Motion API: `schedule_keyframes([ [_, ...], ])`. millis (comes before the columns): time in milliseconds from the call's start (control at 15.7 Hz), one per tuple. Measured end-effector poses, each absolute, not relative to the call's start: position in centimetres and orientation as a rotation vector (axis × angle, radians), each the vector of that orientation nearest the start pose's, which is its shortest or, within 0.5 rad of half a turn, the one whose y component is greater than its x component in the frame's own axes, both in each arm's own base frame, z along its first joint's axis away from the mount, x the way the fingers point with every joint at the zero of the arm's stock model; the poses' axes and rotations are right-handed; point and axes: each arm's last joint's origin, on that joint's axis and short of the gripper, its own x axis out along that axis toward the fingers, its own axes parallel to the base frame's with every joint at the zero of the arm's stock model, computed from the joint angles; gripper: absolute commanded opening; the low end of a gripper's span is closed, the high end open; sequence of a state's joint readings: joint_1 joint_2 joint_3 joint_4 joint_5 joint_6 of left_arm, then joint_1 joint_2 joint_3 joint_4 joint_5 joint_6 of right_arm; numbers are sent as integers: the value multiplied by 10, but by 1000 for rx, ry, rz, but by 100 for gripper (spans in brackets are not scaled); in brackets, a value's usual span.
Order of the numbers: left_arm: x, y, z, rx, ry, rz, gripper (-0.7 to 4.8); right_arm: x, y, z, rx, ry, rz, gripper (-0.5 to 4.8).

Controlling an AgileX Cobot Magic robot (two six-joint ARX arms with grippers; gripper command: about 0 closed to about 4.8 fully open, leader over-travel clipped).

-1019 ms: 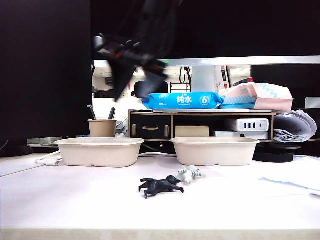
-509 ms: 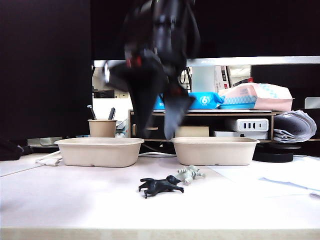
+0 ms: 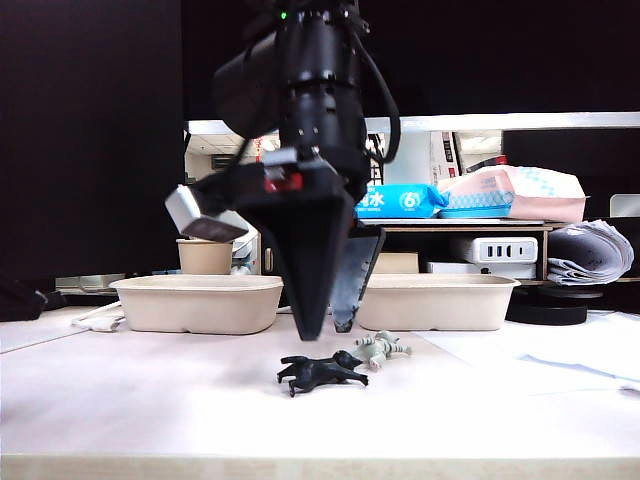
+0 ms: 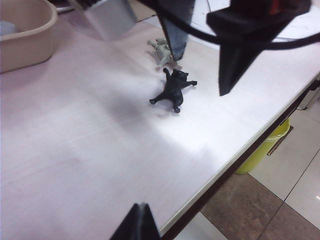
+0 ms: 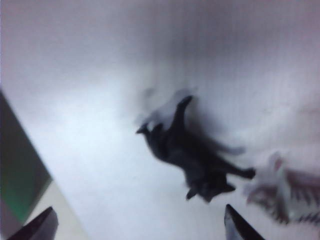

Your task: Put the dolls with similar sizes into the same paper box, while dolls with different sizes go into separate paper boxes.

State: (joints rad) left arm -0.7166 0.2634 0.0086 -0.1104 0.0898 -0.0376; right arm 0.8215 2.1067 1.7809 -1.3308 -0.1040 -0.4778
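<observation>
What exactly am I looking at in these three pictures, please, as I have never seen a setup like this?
This is a two-armed robot; each arm ends in a two-finger claw and carries a camera at its wrist. One picture comes from a fixed camera facing the table; the other two come from those wrist cameras. In the fixed view, the big dark shape is the right claw, open and empty, hanging over the table just above the dolls. Its own camera, blurred, looks down on the black doll. The left claw shows only as one dark fingertip at the edge of its picture, near the table's front edge; it is shut and empty. The black doll and the pale grey-green doll lie side by side on the table. Behind them stand two beige paper boxes, left and right.
</observation>
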Motion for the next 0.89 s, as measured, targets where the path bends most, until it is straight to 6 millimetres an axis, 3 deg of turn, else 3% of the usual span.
schedule_keyframes([
  [573,79,-73,134,80,371,-791,-5,269,298,208,-1053,1322,1195,397],
  [892,79,-73,134,80,371,-791,-5,268,296,195,-1077,1309,1222,363],
])
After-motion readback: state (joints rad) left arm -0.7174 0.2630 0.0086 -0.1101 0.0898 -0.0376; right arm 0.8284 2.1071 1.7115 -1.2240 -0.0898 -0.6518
